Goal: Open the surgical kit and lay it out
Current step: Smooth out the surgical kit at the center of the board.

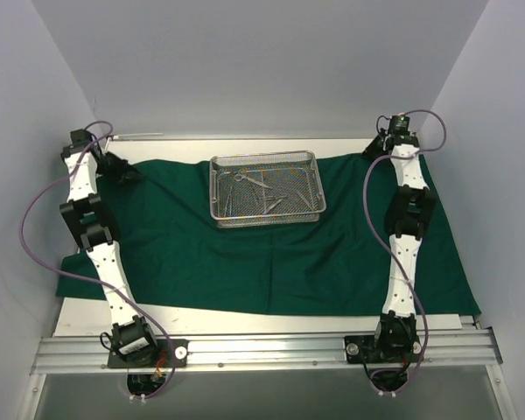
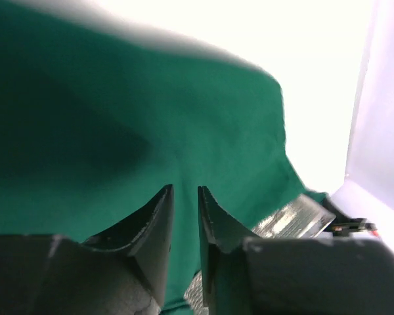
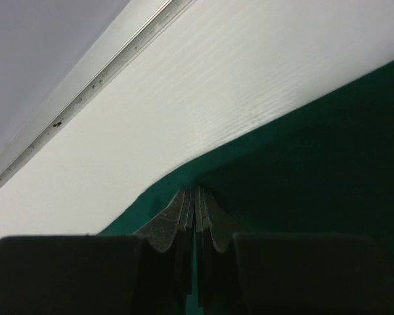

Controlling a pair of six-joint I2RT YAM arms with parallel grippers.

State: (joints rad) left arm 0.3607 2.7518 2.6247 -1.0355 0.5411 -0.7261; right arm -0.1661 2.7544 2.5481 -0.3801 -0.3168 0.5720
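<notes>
On table (image 1: 245, 319): cloth wrap (image 1: 271, 258), spread flat, L to R. On wrap, far-centre: tray (image 1: 264, 157). In tray: instruments (image 1: 261, 194), lying loose, overlapping. At wrap's far-L corner: left gripper (image 2: 184, 190), over cloth. At far-R corner: right gripper (image 3: 194, 190), tips at wrap's edge. Arm bases at near edge, L & R.

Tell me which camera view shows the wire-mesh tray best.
The top external view: the whole wire-mesh tray sits on the green cloth with steel instruments inside. The left wrist view shows only a blurred silvery corner, possibly the tray. The right wrist view shows none of it.
</notes>
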